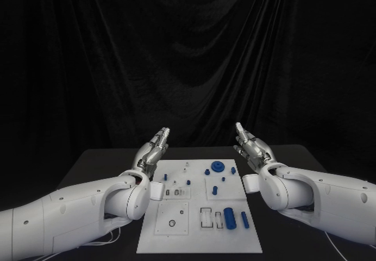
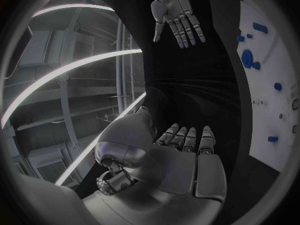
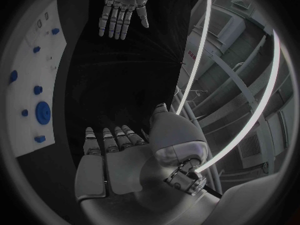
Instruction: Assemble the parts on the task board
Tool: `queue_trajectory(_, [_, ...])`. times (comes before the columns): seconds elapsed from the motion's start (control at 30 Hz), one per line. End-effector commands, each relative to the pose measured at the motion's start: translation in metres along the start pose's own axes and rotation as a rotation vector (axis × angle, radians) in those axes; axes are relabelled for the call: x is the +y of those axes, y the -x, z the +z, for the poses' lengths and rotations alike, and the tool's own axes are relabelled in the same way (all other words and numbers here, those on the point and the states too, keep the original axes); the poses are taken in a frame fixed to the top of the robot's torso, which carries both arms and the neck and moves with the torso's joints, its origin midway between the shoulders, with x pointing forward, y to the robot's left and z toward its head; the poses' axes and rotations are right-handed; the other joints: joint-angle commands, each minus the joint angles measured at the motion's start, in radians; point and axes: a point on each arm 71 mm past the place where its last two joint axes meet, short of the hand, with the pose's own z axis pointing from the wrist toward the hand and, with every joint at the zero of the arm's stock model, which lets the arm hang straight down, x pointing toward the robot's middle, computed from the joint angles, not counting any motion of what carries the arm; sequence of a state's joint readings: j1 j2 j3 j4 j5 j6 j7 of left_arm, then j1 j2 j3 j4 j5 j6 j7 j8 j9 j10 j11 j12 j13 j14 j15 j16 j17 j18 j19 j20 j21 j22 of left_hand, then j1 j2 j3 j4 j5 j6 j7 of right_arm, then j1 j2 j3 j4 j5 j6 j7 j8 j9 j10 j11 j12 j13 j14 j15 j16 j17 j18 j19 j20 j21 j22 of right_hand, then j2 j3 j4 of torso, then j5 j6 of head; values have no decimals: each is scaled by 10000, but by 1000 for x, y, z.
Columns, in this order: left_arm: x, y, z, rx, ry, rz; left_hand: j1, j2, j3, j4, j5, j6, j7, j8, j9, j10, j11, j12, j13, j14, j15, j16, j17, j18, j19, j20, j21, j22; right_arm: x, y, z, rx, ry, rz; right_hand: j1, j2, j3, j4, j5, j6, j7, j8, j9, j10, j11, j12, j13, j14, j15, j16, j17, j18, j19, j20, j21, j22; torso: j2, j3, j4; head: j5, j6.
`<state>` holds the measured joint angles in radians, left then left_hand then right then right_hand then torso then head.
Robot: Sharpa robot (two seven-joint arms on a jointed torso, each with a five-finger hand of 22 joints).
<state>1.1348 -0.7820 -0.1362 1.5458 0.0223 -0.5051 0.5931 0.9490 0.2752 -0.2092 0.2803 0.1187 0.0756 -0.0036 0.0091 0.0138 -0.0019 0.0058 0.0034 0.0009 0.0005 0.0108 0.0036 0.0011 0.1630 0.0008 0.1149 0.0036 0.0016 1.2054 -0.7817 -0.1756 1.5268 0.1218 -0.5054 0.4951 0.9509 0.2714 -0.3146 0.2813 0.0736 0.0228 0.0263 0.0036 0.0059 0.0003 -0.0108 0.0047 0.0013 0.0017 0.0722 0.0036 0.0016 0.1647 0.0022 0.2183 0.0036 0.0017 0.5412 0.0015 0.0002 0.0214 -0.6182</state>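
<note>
Inspecting the black table (image 1: pixel 94 163), one white task board (image 1: pixel 200 239) lay at centre, between two raised arms. About ten blue parts (image 1: pixel 229 217) sat on it: a round disc (image 1: pixel 218 165) at 12 o'clock, long cylinders toward 5 o'clock. No legible writing was seen. Left robot hand (image 1: pixel 154 148) and right robot hand (image 1: pixel 251 145) were released, fingers extended, grasping nothing.

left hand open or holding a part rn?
Open. The left hand is raised beside the task board with its fingers straight and nothing in the palm; the blue parts lie on the board.
</note>
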Motion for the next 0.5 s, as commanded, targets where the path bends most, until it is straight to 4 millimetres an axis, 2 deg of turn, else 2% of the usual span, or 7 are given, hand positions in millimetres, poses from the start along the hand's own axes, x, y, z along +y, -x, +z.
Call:
queue_trajectory(0.03, [-11, -11, 1, 1729, -1138, -1508, 714, 19, -259, 96, 110, 231, 3, 86, 36, 19, -24, -34, -9, -5, 155, -36, -11, 159, -8, 280, -36, -16, 0, -6, 2, 1469, -765, 1647, 481, 55, -174, 77, 80, 50, 129, 76, 25, -3, 138, -47, -13, -17, 159, -36, -16, 147, 0, 144, -17, 0, 0, 2, 3, -1, 1])
queue_trajectory(0.23, [-14, -13, -1, 2765, -1549, -2283, 998, 5, -382, 100, 112, 412, 39, 114, 59, 19, -68, -34, -9, -5, 154, -36, -11, 173, -8, 305, -36, -16, 3, -6, 4, 2178, -1051, 2192, 617, 10, -180, 82, 113, 99, 204, 101, 36, -3, 234, -47, -13, -17, 264, -36, -16, 148, 6, 162, -12, 5, 0, 2, 3, -1, 1])
queue_trajectory(0.47, [-15, -14, -2, 3101, -1682, -2564, 1153, 35, -443, 106, 145, 543, 59, 132, 74, 19, -64, -34, -9, -5, 159, -36, -11, 175, -8, 305, -36, -16, 4, -6, 4, 2310, -1101, 2295, 754, 2, -175, 88, 192, 179, 298, 141, 54, -1, 367, -40, -10, -17, 377, -36, -16, 151, 15, 213, -4, 12, 0, 2, 3, -1, 1])
queue_trajectory(0.5, [-18, 16, -2, 3276, -2433, -2081, 1173, 35, -453, 106, 147, 561, 66, 134, 76, 19, -61, -34, -9, -5, 161, -36, -11, 174, -8, 311, -36, -16, 9, 20, 2, 2208, -551, 2229, 845, 1, -166, 83, 291, 225, 336, 164, 64, 6, 438, -8, 5, -17, 395, -36, -16, 155, 29, 239, 8, 21, 176, -19, 29, 76, -1411])
